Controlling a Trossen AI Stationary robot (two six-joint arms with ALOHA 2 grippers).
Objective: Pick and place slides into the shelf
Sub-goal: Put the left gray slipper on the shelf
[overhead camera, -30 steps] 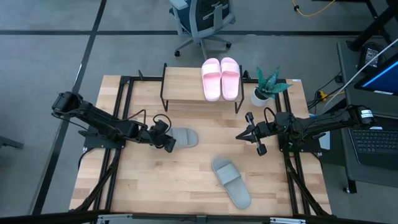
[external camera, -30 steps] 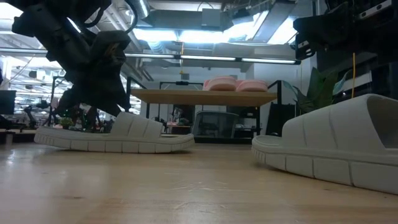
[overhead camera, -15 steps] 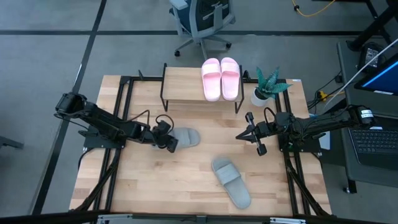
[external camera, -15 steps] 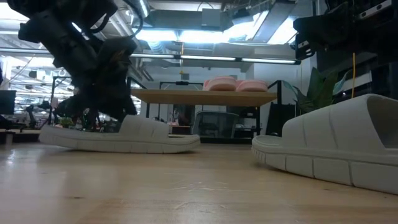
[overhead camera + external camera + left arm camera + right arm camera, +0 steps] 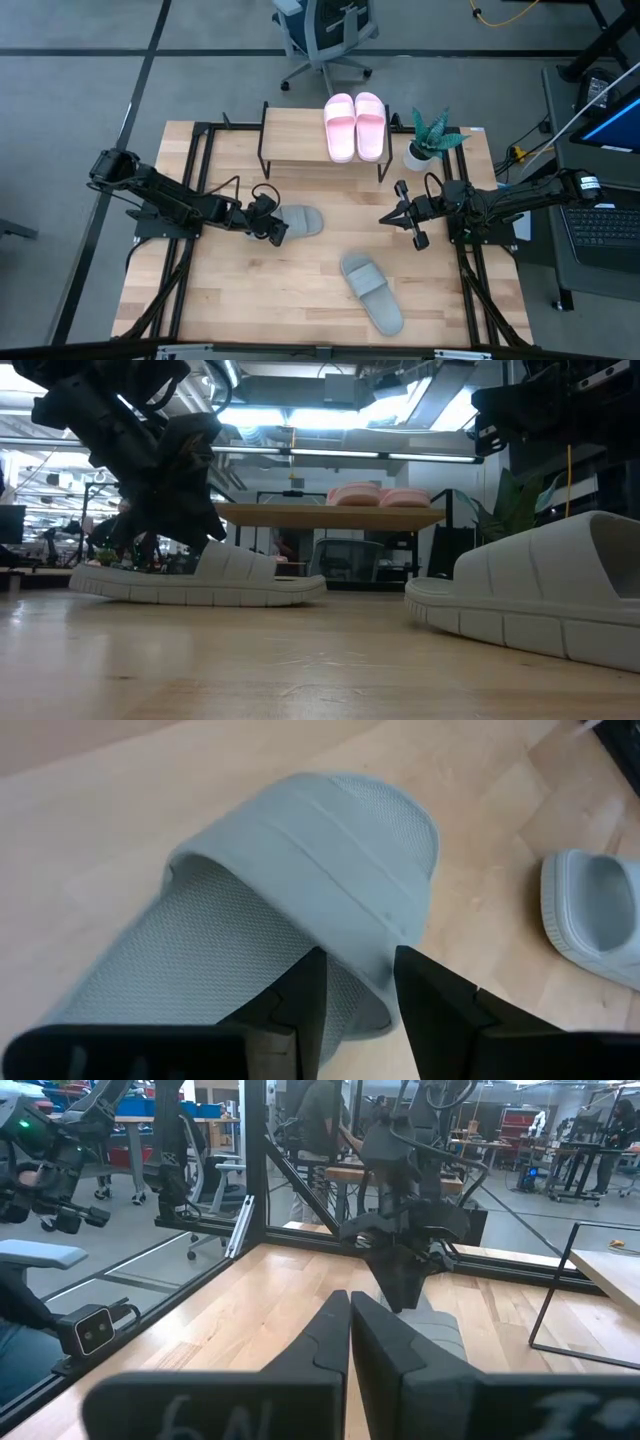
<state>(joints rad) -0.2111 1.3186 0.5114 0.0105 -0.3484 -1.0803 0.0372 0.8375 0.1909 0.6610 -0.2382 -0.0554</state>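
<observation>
You are sitting halfway: two pink slides (image 5: 354, 126) are resting on the shelf (image 5: 295, 140); left gripper (image 5: 270, 227) fingers are parted at one grey-green slide (image 5: 298, 221) on the counter (image 5: 260, 300), another (image 5: 372, 292) is waiting nearby, right gripper (image 5: 388, 216) fingers are staying clenched empty

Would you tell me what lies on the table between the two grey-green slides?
Nothing: in the high view only bare table separates the slide at the left gripper from the other slide.

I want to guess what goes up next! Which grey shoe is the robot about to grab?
The grey slide nearer the shelf: the left gripper is still open at its strap. The other grey slide lies untouched near the table's front.
</observation>
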